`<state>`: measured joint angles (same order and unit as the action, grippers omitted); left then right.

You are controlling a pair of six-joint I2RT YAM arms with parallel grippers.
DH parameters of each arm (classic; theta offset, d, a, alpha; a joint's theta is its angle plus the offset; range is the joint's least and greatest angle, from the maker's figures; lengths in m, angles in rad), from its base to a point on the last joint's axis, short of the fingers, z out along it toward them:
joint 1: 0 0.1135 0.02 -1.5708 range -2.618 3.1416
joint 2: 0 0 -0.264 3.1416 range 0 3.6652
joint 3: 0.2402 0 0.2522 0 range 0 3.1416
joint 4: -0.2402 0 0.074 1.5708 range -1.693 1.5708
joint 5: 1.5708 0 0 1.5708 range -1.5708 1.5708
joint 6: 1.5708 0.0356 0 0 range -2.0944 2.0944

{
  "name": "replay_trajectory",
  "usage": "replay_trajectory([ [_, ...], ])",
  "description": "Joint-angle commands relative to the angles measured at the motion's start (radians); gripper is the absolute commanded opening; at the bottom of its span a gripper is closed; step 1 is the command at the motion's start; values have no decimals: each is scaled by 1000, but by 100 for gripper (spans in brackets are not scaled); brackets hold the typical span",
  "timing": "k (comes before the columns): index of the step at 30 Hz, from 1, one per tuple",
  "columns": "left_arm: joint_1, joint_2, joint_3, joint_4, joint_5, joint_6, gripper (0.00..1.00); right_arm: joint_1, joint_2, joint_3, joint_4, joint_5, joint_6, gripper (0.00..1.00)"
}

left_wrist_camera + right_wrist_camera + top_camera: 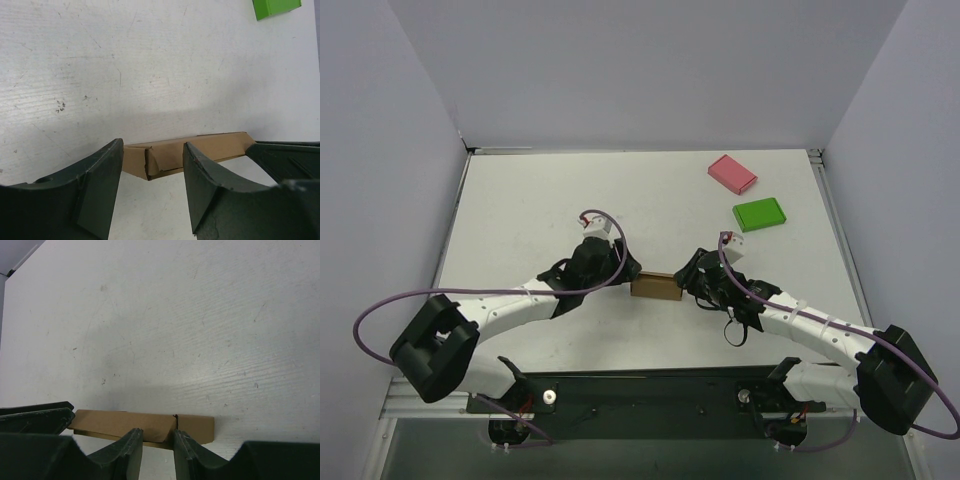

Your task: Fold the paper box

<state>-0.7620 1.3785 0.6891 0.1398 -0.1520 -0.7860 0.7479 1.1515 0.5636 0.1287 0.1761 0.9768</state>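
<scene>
The paper box (656, 287) is a small flat brown cardboard box held up above the white table between my two grippers. In the left wrist view its near end (165, 157) shows a side flap bent inward. My left gripper (623, 276) (153, 150) stands open at that end, its fingers (95, 190) wide apart and off the cardboard. My right gripper (691, 281) (157, 436) is at the opposite end, open by a narrow gap, with its fingertips (134, 437) against the box's long side (125, 422). The box's end sits between its jaws.
A pink flat box (732, 173) and a green flat box (759, 215) (276, 7) lie at the back right of the table. Grey walls close in the table on three sides. Each wrist view shows the other gripper's dark fingers at the box's far end.
</scene>
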Motion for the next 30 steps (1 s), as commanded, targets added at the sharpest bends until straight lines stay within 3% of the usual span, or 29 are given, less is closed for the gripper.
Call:
replay_trajectory([
  [1,12,13,24,81,3,-16,60,7,13,-28,-106,36,-10,30],
  [14,7,13,-172,225,62,-75,47,8,19,-31,-115,54,-6,28],
  [26,9,37,-257,357,100,-33,35,8,36,-53,-106,63,2,27],
  [30,7,68,-270,408,118,-6,26,8,62,-62,-101,74,2,24],
])
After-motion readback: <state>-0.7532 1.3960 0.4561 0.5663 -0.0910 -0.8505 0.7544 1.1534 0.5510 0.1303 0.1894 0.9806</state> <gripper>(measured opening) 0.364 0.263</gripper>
